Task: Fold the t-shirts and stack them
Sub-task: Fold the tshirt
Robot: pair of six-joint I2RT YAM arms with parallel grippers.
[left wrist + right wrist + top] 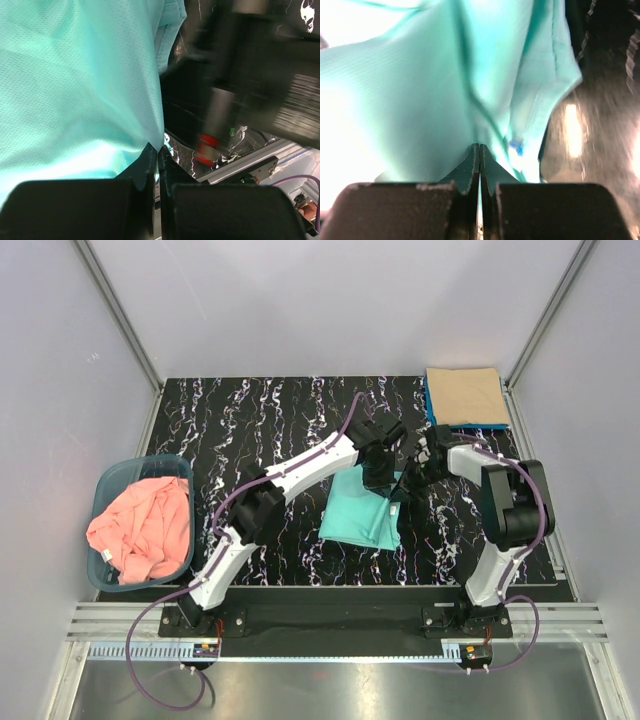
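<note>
Green shirt (352, 522) lies mid-table, spreading ahead of both fingertips (467, 170); we see the stack (462, 395) well beyond the right fingers. Left gripper (158, 152) pinches its edge, right gripper (479, 150) is empty, jaws closed. We judge a fold underway: next, let that edge go.

turquoise shirt (358, 518): far edge buried under left gripper (374, 480) and right gripper (407, 502) from above; cropped by top and left borders in each wrist view
blue shirt (431, 408): thin strip only, rest under tan shirt (463, 395); fold not readable
pink shirt (145, 525): crumpled in basket (104, 485), lower layers hidden
right arm (260, 75): dark smear in left wrist view, detail lost to blur
table (600, 130): smeared in right wrist view, marbling unreadable
</note>
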